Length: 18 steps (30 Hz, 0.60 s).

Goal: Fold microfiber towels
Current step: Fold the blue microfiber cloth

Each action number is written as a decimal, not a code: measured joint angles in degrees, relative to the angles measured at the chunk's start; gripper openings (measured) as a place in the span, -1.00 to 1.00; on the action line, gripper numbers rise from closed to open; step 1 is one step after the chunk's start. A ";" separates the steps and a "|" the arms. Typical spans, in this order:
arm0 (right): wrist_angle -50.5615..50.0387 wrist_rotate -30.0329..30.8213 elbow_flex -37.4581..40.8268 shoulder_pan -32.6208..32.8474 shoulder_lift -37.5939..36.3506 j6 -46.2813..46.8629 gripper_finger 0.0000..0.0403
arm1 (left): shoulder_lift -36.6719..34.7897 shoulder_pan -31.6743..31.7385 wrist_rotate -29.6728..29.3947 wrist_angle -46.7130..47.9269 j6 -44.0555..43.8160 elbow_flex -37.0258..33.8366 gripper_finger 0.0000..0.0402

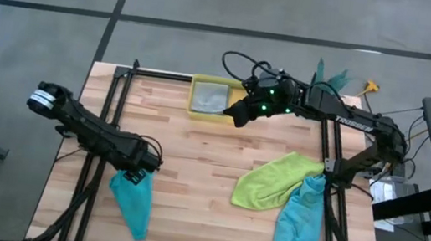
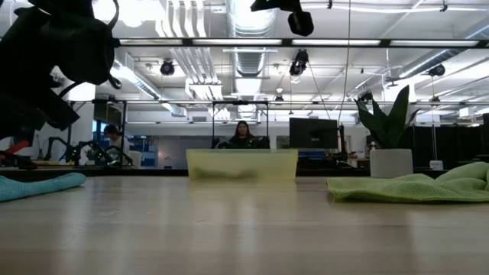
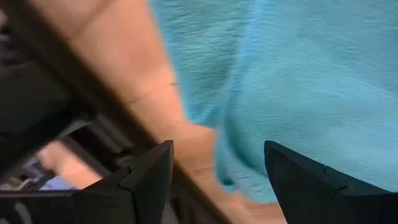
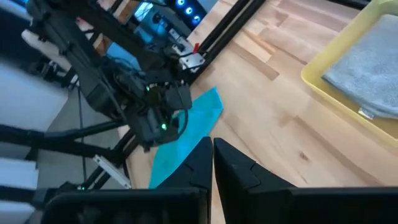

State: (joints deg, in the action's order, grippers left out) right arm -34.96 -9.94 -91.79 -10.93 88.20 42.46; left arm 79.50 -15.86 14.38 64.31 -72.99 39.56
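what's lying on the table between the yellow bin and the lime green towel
Nothing: in the high view, only bare wood lies between the yellow bin and the lime green towel.

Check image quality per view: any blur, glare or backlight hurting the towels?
Left wrist view: the teal towel is soft and out of focus, very close. Low view: bright ceiling lights backlight the scene, the arm at the left is a dark silhouette, and the near tabletop is blurred. High view: even light, lime green towel clear. Right wrist view: the grey towel in the yellow bin reads fine.
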 joint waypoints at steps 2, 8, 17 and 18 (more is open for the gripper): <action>0.04 1.30 0.00 0.69 0.00 1.50 -0.95 | 0.46 -0.42 0.28 -3.07 0.05 -0.02 0.17; 0.22 4.77 0.00 3.24 0.00 4.73 -0.95 | 1.92 -1.91 -0.88 -5.31 1.72 -0.76 0.12; 0.07 10.43 0.00 6.61 0.02 2.40 -0.95 | 2.03 -2.90 -0.84 -4.83 2.84 -0.84 -0.47; 0.02 10.40 0.00 6.57 0.02 1.58 -0.95 | 1.98 -2.90 -0.66 -4.85 2.84 -0.84 -0.55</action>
State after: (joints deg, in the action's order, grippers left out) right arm -34.94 0.47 -91.79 -4.36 88.23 44.03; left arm 81.49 -18.76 13.72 59.46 -70.15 38.72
